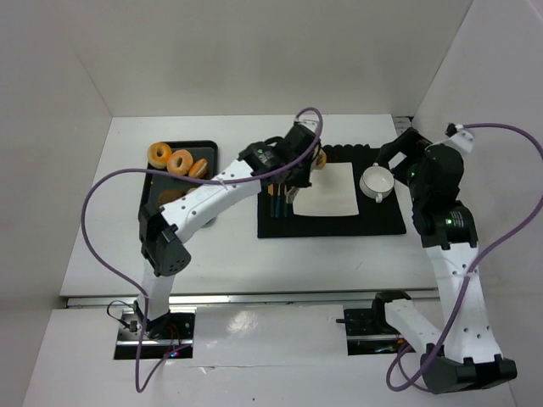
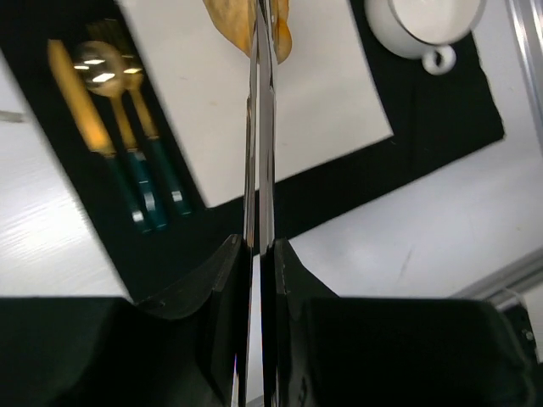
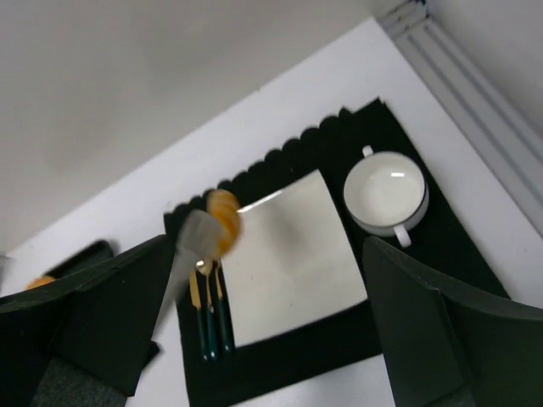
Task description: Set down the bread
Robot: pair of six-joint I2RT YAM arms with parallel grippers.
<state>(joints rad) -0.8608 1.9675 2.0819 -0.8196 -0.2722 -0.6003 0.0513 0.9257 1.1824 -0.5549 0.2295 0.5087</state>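
The left hand (image 1: 307, 166) is pressed almost together on one golden bread piece (image 1: 321, 158); in the left wrist view its two thin fingers (image 2: 253, 127) stand as a narrow pair with only a slit between them, and the bread piece bulges out on both sides at the top of the frame. It hangs above the upper left corner of the white square plate (image 1: 327, 191), near the edge; it does not touch the plate.

The plate lies on a black mat (image 1: 339, 225) on the right half of the desk (image 1: 339, 263), with the gold cutlery (image 1: 278, 203) just beside its left edge and a white bowl (image 1: 377, 182) just beside its right edge; it looks like a set place, so I judge the plate is where the bread should go. More bread, among it the ring-shaped breads (image 1: 180, 161), waits in the dark tray (image 1: 151, 191) at the upper left, well apart from the plate.

The right hand (image 1: 394, 151) hangs at the upper right beyond the bowl, fingers spread wide and pinching nothing; from there it does not block the plate.

I judge the next move is to go more toward the plate's middle before letting go; a drop at the corner could roll onto the mat or the cutlery.
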